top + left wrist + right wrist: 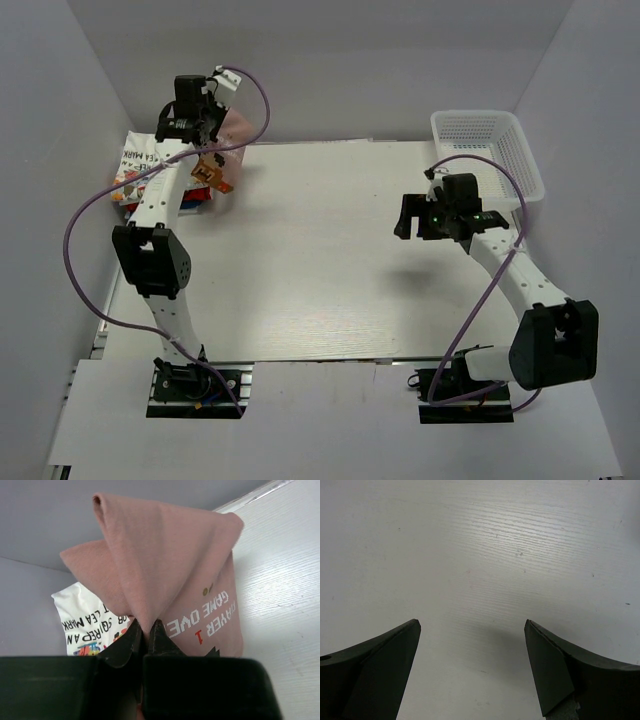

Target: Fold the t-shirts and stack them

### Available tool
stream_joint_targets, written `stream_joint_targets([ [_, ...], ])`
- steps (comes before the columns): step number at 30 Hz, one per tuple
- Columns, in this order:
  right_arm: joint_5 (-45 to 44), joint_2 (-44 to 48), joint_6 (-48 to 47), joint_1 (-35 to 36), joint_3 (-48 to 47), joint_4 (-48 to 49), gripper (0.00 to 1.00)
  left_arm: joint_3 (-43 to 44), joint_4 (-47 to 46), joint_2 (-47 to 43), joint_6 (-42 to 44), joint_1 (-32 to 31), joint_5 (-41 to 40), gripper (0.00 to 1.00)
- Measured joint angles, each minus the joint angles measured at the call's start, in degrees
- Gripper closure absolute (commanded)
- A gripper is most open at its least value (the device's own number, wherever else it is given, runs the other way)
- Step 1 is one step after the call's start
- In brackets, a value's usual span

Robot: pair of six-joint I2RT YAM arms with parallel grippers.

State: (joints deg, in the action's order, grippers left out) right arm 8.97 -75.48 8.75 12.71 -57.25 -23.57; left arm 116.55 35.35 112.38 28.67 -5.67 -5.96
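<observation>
A long white wood-grain table (320, 260) fills the floor of the white-walled booth. The two black-and-white arms rise from its near edge. The left arm (150, 250) reaches to the far left corner, and the right arm (520, 280) bends inward over the right half of the table. A white plastic mesh basket (490, 150) sits at the far right corner, just beyond the right arm's wrist.

At the far left corner lies a pile of folded t-shirts (140, 175), topped by a white tee with a cartoon print and black lettering (85, 620). The colours beneath it are too small to sort out.

Over that pile hangs the dusty-pink cloth t-shirt (165, 570), bunched into a peaked fold, with its white and red pixel lettering (205, 617) facing the left wrist camera. The left gripper (145, 627) has its black fingers pinched almost together on a ridge of this pink cloth and holds it up, above the white tee and the table edge.

The right gripper (472, 622) hovers over bare table with its fingers spread wide, gripping nothing.
</observation>
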Motion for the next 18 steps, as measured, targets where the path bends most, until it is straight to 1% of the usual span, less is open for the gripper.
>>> stream_joint_targets([
  [4, 0.17, -0.94, 0.00, 0.00, 0.07, 0.11, 0.10, 2.25, 2.23, -0.85, 0.92, 0.48, 1.84, 1.00],
  [9, 0.07, -2.27, 0.02, 0.02, 0.09, 0.07, 0.10, 2.99, 3.32, -2.01, 1.97, 2.23, 2.47, 1.00],
  [13, -0.66, -5.07, 0.33, 0.00, -0.63, -0.63, 0.10, 2.80, 3.39, -2.12, 2.27, 4.94, 2.58, 1.00],
  [18, -1.46, -9.33, 1.18, 0.02, -5.11, -3.50, 0.10, 2.01, 1.07, -2.01, 2.91, 9.20, 2.99, 1.00],
])
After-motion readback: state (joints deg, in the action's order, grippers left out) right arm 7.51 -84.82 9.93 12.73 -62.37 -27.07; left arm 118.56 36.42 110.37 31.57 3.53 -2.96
